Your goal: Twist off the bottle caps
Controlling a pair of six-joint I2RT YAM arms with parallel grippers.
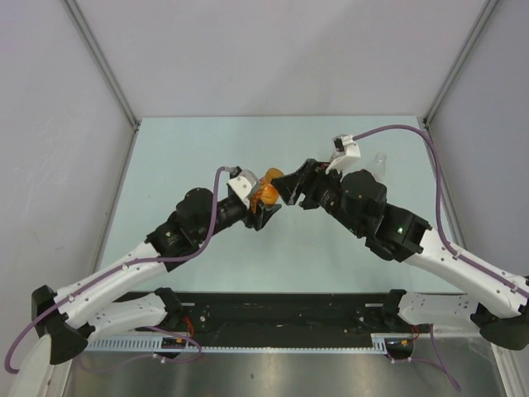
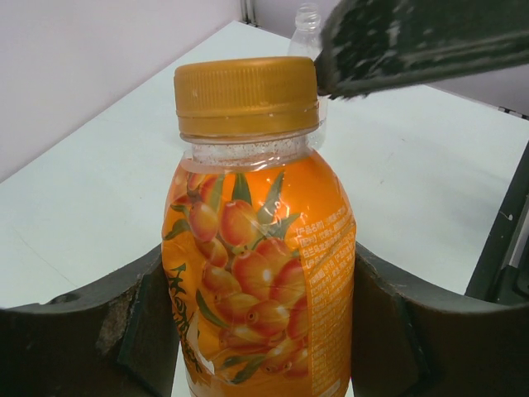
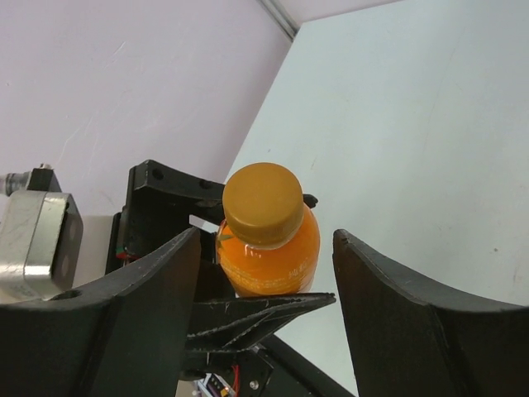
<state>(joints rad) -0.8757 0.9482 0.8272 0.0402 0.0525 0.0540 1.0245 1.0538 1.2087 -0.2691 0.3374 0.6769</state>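
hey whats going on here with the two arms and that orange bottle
The left end effector grips the orange bottle by its body. The right end effector is open, with a finger on either side of the orange cap, not closed on it. The cap is on the bottle, not yet unscrewed. A clear bottle stands farther back on the table.

small print on the orange bottle (image 2: 256, 273) is too blurred to read.
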